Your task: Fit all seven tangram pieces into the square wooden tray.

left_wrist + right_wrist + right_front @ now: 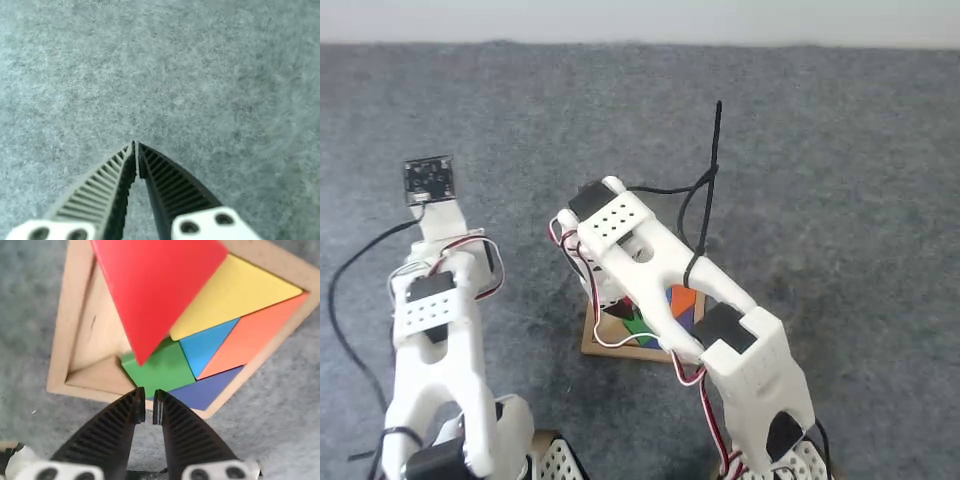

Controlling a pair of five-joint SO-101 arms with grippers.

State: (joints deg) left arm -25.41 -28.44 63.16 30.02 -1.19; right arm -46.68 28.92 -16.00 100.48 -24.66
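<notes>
- Six coloured pieces counted inside the wooden tray (pixel 62 340), which sits on the grey tabletop (pixel 200 75) right under the right arm!
- Yellow triangle (pixel 235 295), orange parallelogram (pixel 255 335), blue triangle (pixel 207 347), green square (pixel 160 370) and purple piece (pixel 205 390) look bedded flat, edge to edge along one side of the tray.
- Red triangle (pixel 155 285), the big one, is the trouble. Its tip rides over the green square, so I judge it tilted rather than seated.
- Bare wood shows beside it, so there looks to be room for it to drop in. Whether a seventh piece hides beneath, I can't tell.
- Right pincer (pixel 149 407) hangs just outside the tray's rim, near the green square, jaws pinched nearly together and gripping nothing.
- Left pincer (pixel 136 150) is well apart over bare tabletop, clenched tip to tip and empty.
- Most of the job looks done; what's left, by my reckoning, is settling that red triangle flat.
</notes>
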